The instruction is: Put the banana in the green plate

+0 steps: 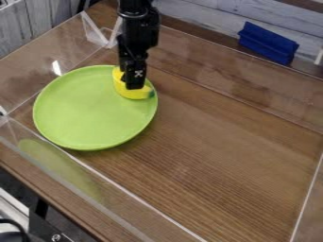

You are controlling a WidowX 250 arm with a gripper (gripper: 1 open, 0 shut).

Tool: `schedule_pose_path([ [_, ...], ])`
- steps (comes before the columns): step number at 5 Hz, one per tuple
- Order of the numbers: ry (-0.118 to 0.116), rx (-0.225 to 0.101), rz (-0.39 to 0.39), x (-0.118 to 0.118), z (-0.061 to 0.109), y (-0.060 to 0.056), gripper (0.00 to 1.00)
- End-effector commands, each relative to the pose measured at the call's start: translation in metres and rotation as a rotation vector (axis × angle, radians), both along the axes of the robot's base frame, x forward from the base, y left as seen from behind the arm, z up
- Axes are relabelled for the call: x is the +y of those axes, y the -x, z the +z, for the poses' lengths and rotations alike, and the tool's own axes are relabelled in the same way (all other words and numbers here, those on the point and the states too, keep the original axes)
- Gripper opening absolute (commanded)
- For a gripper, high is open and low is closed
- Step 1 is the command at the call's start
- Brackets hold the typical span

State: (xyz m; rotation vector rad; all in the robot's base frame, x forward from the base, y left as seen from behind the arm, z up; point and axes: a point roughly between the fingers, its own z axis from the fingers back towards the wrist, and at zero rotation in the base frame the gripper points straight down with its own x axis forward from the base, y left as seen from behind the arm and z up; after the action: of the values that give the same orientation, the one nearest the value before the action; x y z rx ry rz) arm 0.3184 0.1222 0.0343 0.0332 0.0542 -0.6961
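Relative to the green plate (82, 125): the toy banana (134, 90) lies on its upper right edge; the gripper (131, 76) is down on it, jaws closed, still holding it

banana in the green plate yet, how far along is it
The banana doesn't look done yet: it is at the green plate but still in the gripper, near the rim on the side by the arm. The gripper is closed on it, and it looks to be gripping rather than letting go; the two overlap in this view. What seems left is for the arm to carry it further in, let go and lift clear.
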Motion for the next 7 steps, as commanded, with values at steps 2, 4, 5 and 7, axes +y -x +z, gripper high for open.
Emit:
schedule_pose_path([
  [2, 0.006, 0.02, 0.029, 0.031, -0.02, 0.004, 0.0],
  [4, 0.006, 0.029, 0.069, 0.034, -0.013, 0.02, 0.0],
  [5, 0.005, 0.033, 0.098, 0.031, -0.012, 0.033, 0.0],
  [7, 0.01, 0.042, 0.219, 0.029, -0.009, 0.038, 0.0],
])
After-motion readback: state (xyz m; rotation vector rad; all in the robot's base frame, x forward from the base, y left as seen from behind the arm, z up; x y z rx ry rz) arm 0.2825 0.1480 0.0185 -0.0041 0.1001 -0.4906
